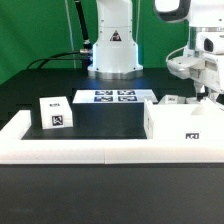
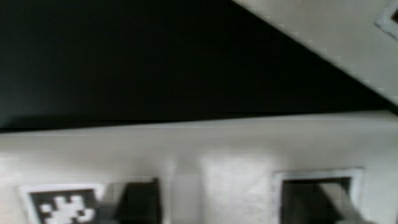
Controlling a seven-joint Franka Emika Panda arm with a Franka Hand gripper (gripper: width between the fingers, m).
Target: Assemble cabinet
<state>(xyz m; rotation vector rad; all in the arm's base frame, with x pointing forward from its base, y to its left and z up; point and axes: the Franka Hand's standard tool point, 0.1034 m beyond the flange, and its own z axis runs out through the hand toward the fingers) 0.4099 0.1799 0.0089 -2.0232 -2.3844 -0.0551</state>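
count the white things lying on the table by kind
box: 1
cube: 1
small part behind the box, partly hidden: 1
marker board: 1
wall: 1
total: 5

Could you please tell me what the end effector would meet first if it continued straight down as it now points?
Probably the table top or the small white part just behind the big white box, though depth is unclear.
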